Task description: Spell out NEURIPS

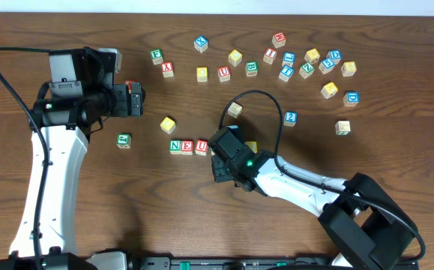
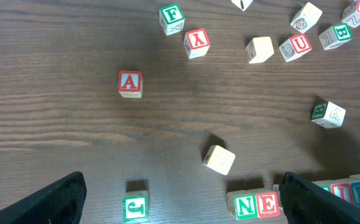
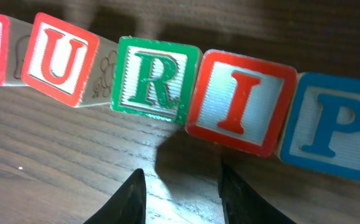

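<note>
Mid-table, under the right arm: the word row. Overhead shows N (image 1: 175, 146) and E (image 1: 201, 146) touching side by side, with U a small gap to their right. The rest of the row is hidden there by the arm.

Right wrist view picks it up: U (image 3: 60, 59), R (image 3: 155, 78), I (image 3: 239, 101), P (image 3: 335, 127), in that order with letters up. Neighbours touch or nearly touch. The line is a bit ragged, with cubes slightly skewed against each other.

A yellow cube (image 1: 251, 147) peeks out past the arm at the P end, in line with the row. Its letter is unreadable.

Right gripper (image 3: 183, 177) sits just in front of R and I. Fingers (image 3: 133, 199) are part-way apart with only bare wood between them. It grips nothing and touches no cube.

Left gripper (image 2: 183, 180) hovers over the table (image 1: 396, 165) left of centre, well apart from the row. Its jaws are spread wide and empty. Its camera sees the N/E end of the row at the bottom edge.

Strays:
- A green cube (image 1: 124, 140) lies left of N, apart from it.
- A second yellow cube (image 1: 168, 124) lies just behind the row's left end.
- A red A (image 2: 130, 83) sits alone further back.
- Many more letter cubes are scattered along the far side, most toward the right.
</note>
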Robot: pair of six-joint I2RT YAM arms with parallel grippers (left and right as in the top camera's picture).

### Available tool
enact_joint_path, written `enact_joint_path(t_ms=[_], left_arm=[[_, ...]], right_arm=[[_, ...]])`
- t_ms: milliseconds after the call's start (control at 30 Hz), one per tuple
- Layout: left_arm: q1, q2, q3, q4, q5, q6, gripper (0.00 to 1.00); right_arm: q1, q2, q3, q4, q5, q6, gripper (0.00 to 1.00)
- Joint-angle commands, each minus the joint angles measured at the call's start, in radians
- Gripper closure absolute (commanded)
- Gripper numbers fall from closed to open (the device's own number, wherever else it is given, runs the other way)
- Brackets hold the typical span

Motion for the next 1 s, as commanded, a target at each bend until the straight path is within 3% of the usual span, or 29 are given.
enact_joint_path(t_ms=[0, 967], left_arm=[[0.002, -0.003, 0.016, 0.0, 0.013, -0.007, 0.02], [0.002, -0.003, 0.016, -0.004, 0.013, -0.007, 0.02]], right_arm=[[-0.005, 0.008, 0.025, -0.014, -0.004, 0.016, 0.67], [-0.005, 0.008, 0.048, -0.098, 0.094, 0.094, 0.68]])
